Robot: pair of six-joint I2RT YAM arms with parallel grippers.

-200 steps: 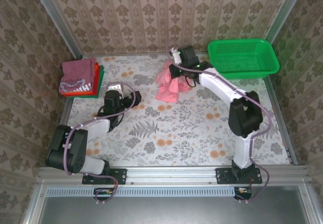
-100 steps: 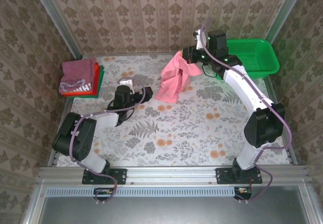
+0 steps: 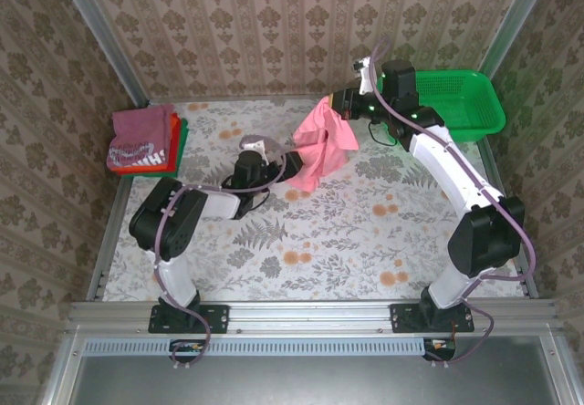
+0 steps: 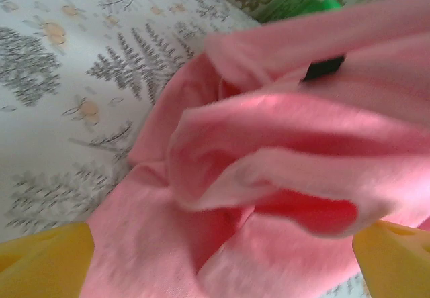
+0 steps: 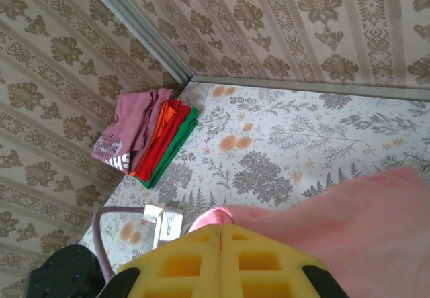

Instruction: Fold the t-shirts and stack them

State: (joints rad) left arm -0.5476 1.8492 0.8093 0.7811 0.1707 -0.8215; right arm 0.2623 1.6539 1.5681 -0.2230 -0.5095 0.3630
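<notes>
Since one second earlier: left end effector (image 3: 288,160) advanced across the desk (image 3: 319,241) from the left side up to the lower edge of the salmon-pink t-shirt (image 3: 319,140); right end effector (image 3: 340,104) raised and shifted toward the back wall, with the cloth drawn out from a bunched heap into a hanging drape.

Surroundings:
- Green mesh basket (image 3: 456,104): sits at the back right corner, just beside the right arm's wrist, apart from the pink cloth.
- Folded stack (image 3: 144,140): lies at the back left corner, well apart from both end effectors. Carries a maroon shirt with white print on top, red-orange and green beneath.
- Left arm with its cable: stretches low over the desk between the stack side and the pink shirt.

Limits of view:
- From above, right fingertips covered by cloth.
- Left wrist view blurred. Small dark shape among the upper folds, not identifiable; sliver of green beyond the cloth.
- Lower shirts of the stack visible by their edges only.

Position and state:
- Right end effector: closed, grips the pink shirt at its top end, above the desk. Cloth falls down and to the left, lower end down at the desk surface.
- Left end effector: spread wide, yellow pads (image 4: 40,261) at either side of the lower folds, shirt between them. Contact with the pads cannot be confirmed.
</notes>
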